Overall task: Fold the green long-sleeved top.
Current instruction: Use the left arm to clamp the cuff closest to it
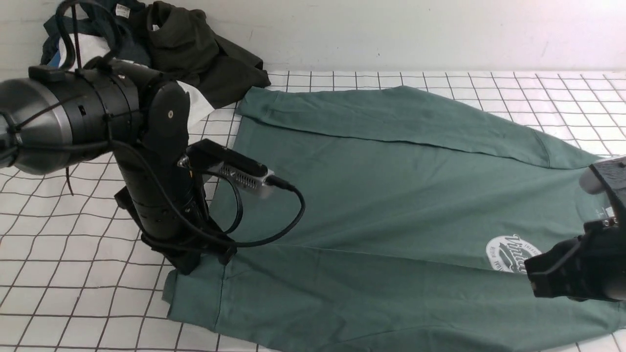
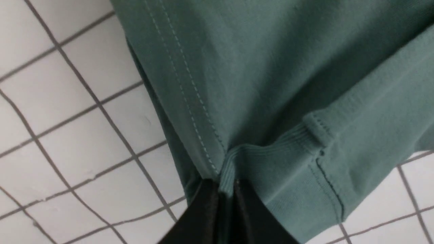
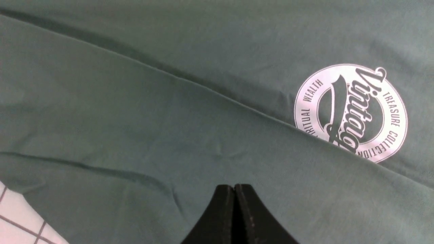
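Left claw [image 2: 225,191] is clamped on the ribbed cuff [image 2: 271,159] and double-stitched hem [image 2: 190,101] of the top [image 1: 391,195], lower left in the front view. Right claw [image 3: 234,191] is pressed together over smooth knit near the white oval logo [image 3: 351,112], lower right. The top lies on the gridded table [image 1: 58,303], long axis left to right, hem left, chest right.

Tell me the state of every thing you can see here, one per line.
Muted sage-green cotton long-sleeved top: spread out, far sleeve folded over body.
Left gripper: shut on the top's cuff and hem.
Right gripper: shut, at the top's cloth.
Dark olive-black garment: crumpled heap.
Dark teal garment: crumpled heap.
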`<state>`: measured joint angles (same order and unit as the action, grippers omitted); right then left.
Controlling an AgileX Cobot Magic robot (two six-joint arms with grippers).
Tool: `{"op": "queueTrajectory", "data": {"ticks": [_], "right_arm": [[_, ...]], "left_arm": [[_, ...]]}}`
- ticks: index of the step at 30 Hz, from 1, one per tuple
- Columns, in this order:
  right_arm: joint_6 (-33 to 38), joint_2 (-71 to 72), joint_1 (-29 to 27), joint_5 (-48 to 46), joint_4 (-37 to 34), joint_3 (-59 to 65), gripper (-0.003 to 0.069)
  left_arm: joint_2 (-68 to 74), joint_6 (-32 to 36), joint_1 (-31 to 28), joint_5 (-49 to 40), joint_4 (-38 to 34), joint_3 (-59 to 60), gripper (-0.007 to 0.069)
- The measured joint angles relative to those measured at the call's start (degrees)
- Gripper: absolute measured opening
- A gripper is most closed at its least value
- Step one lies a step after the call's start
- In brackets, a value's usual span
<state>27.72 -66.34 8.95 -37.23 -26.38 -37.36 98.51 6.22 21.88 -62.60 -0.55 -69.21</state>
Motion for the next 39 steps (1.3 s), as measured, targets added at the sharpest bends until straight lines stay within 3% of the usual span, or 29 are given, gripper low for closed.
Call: {"op": "queueTrajectory", "data": {"ticks": [2,7,9,13,18,22,24,26,30,34,39], "right_arm": [[0.7,0.0,0.3,-0.2,-0.6,0.0,-0.001],[8.9,-0.2,8.1,-3.1,-2.8,0.0,-0.0002],[10.0,-1.5,14.6,-4.6,-2.4,0.0,0.0024],[8.9,-4.5,19.6,-7.0,1.8,0.0,0.0076],[3.8,-11.9,23.4,-7.3,8.3,0.0,0.0225],[3.0,-16.8,24.1,-3.6,9.9,0.0,0.032],[2.6,-18.7,24.1,-1.3,10.7,0.0,0.0329],[1.6,-20.6,24.1,1.6,11.3,0.0,0.0316],[0.7,-22.2,24.1,1.9,11.4,-0.1,0.0206],[0.2,-22.3,24.1,-3.8,12.9,-0.4,0.003],[0.0,-20.0,24.1,-10.7,14.2,-0.5,-0.0011]], "left_arm": [[0.0,-0.1,0.0,0.7,0.1,1.0,0.0015],[0.0,-0.3,0.0,6.8,0.5,1.5,0.002],[0.0,-0.4,0.0,8.8,0.5,1.5,0.005],[0.0,-1.3,0.0,8.9,1.7,1.5,0.0126],[0.0,-6.2,0.0,8.9,5.8,1.5,0.0274],[0.0,-6.8,0.0,8.3,6.4,1.5,0.0318],[0.0,-6.8,0.0,8.2,6.2,1.5,0.032],[0.0,-6.8,0.0,8.3,5.4,1.5,0.0321],[0.0,-6.8,0.0,8.8,4.5,1.5,0.0321],[0.0,-6.8,0.0,8.1,4.2,1.6,0.0321],[0.0,-6.8,0.0,7.0,3.9,1.7,0.0321]]}}
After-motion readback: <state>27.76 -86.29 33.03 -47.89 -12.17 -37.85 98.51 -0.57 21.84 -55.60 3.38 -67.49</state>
